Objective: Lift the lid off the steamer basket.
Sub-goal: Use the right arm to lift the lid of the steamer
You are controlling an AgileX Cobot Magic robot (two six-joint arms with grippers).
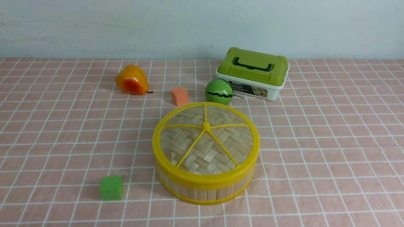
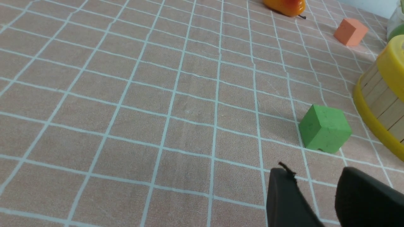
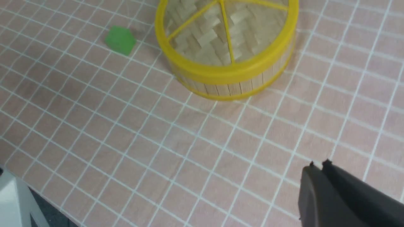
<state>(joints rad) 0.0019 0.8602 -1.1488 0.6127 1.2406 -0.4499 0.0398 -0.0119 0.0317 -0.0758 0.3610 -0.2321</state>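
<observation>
The lid (image 1: 205,138), a woven pale bamboo disc with yellow rim, spokes and centre knob, sits on the steamer basket (image 1: 205,193) at the middle of the pink checked cloth. Neither gripper shows in the front view. In the left wrist view my left gripper (image 2: 315,176) is open and empty above the cloth, short of the green cube (image 2: 325,128); the basket wall (image 2: 382,104) and the lid rim (image 2: 393,63) lie beyond. In the right wrist view my right gripper (image 3: 318,164) is shut and empty, well away from the basket (image 3: 240,87) and lid (image 3: 221,34).
A green cube (image 1: 111,187) lies left of the basket. Behind it are an orange cube (image 1: 179,96), a green striped ball (image 1: 219,91), a green-lidded white box (image 1: 252,73) and an orange-yellow pear (image 1: 131,80). A white frame (image 3: 12,201) shows at the table's near edge.
</observation>
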